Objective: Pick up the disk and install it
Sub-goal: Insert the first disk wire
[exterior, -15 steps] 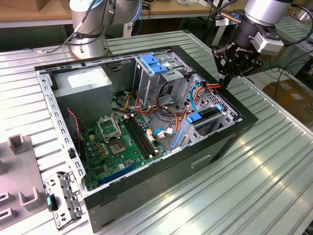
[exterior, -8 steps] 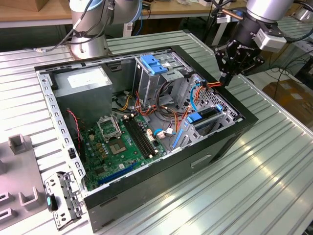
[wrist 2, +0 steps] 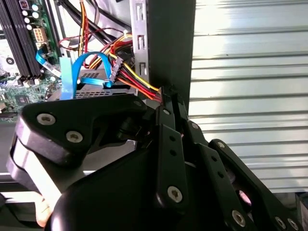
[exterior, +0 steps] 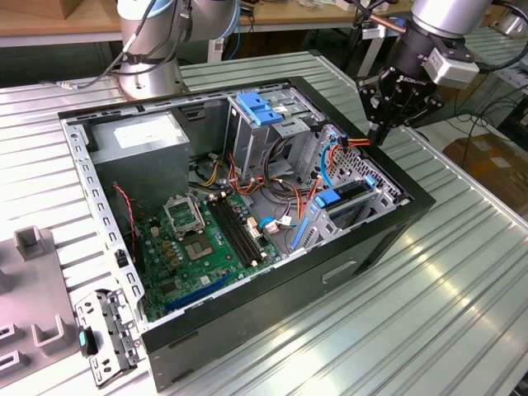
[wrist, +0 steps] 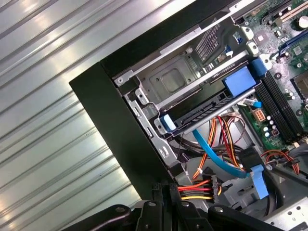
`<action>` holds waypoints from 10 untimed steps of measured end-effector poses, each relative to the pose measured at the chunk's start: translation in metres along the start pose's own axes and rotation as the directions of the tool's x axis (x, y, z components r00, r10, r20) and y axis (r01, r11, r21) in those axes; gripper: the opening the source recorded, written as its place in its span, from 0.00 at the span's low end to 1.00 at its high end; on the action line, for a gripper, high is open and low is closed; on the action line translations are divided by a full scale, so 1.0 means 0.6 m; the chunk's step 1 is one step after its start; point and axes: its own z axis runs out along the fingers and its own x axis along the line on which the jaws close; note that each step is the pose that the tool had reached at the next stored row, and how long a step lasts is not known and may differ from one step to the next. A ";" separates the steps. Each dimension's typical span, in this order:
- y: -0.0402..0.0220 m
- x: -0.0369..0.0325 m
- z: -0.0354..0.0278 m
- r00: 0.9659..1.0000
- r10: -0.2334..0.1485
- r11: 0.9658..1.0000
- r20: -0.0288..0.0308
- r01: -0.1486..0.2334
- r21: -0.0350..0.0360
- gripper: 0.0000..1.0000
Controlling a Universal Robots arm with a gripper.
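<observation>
Gripper [exterior: 381, 132] hung at the upper right of the exterior view, fingers pressed together on a multicoloured cable plug [wrist: 201, 187]. Disk [exterior: 351, 191] sat slotted in the case's drive cage [exterior: 363, 216], right of centre. Legible writing: ROBOTIQ, on the gripper.

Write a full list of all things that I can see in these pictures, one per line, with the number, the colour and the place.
computer case: one, black, open, on the table
table: one, silver, ribbed, under the case
power supply: one, grey, corner of the case near the arm's base
motherboard: one, green, floor of the case
bracket: one, light blue, on top of the drive bay
disk: one, dark with blue side rails, seems to sit in the drive cage
wire bundle: one, red, yellow and black, beside the gripper
flat cable: one, blue, near the cage
blocks: several, grey, at the exterior view's left
arm: one, silver, base behind the case
gripper: one, black, above the case edge by the cage
</observation>
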 end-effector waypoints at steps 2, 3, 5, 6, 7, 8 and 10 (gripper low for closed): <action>0.002 -0.003 0.000 1.000 0.001 1.000 0.000 -0.001 0.000 0.16; 0.002 -0.003 0.000 1.000 0.009 1.000 0.000 -0.009 0.000 0.16; 0.002 -0.003 0.000 0.999 0.038 0.999 0.000 -0.038 -0.001 0.16; 0.002 -0.004 0.000 0.998 0.061 0.998 0.000 -0.061 -0.001 0.16; 0.002 -0.003 0.000 0.997 0.077 0.997 0.000 -0.077 -0.002 0.16; 0.002 -0.003 0.000 0.996 0.090 0.996 0.000 -0.090 -0.002 0.16; 0.002 -0.003 0.000 0.995 0.101 0.995 -0.001 -0.101 -0.002 0.16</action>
